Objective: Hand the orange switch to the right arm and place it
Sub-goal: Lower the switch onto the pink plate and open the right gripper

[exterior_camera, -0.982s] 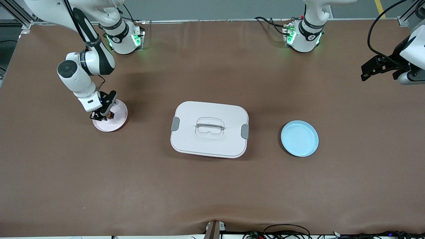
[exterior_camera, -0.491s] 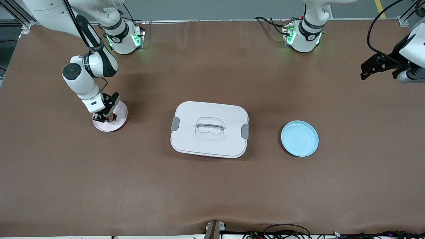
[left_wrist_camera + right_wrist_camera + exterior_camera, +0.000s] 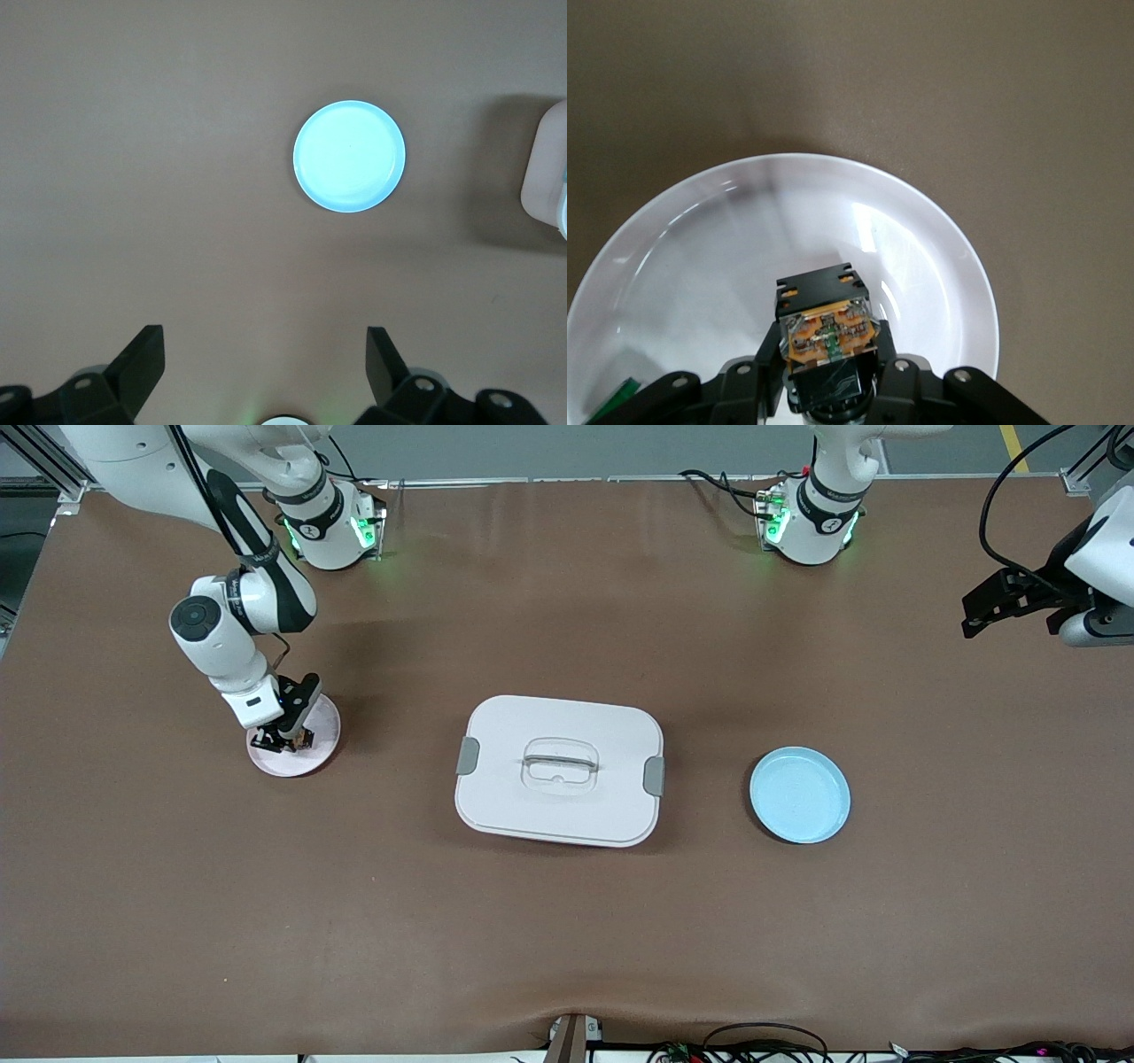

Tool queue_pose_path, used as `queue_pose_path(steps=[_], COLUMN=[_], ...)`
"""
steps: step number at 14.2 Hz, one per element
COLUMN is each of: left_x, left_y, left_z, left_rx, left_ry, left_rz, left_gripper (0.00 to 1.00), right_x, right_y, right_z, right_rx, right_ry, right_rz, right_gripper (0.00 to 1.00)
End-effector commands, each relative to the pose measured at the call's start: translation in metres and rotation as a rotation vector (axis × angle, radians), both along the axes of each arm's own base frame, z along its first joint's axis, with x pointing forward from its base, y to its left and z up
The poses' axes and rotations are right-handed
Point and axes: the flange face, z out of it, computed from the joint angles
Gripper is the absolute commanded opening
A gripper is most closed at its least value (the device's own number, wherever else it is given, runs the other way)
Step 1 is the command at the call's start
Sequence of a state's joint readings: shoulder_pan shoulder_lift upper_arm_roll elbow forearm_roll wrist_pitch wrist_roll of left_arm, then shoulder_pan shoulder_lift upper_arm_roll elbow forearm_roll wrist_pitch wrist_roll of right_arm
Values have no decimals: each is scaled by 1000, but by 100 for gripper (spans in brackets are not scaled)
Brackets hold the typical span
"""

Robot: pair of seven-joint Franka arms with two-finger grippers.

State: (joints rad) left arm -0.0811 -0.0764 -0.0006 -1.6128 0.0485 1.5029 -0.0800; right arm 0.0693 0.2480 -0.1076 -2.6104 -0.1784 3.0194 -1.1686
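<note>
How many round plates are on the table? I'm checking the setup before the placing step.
2. The pink plate lies toward the right arm's end, under the right claw holding the orange switch. The blue plate lies toward the left arm's end, beside the lidded box.

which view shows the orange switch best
The right wrist view: the orange switch is at its lower centre, clamped in the right claw over the pink plate. The front view shows only a speck; the left wrist view misses it.

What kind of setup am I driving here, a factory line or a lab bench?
Most likely a robot lab bench: a brown mat-covered table, two fixed arms, loose cables along the edge, and staged props such as a pink plate, blue plate and lidded white box.
</note>
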Motion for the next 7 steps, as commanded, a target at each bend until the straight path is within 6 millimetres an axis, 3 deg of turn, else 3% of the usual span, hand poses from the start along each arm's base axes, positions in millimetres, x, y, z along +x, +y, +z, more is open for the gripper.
queue_pose_path(steps=[1,2,3,5,7], left_x=[-6,-6,-6,-7,-6], left_y=[0,0,-1,-1,-1], left_z=[3,4,4,5,4], left_rx=[-15,-15,-17,-15,-15], left_ry=[4,2,2,1,2], left_rz=[-18,-18,-20,-20,-20], left_gripper=[100,100,100,100,100], right_x=[0,1,1,3,5], right_y=[-3,-3,-3,-3,-1], right_z=[-2,-2,-2,0,2], right_rx=[-2,-2,-2,-2,-3], right_ry=[-8,-9,-9,-15,-20], right_rz=[17,17,17,17,23], right_gripper=[35,51,85,100,100])
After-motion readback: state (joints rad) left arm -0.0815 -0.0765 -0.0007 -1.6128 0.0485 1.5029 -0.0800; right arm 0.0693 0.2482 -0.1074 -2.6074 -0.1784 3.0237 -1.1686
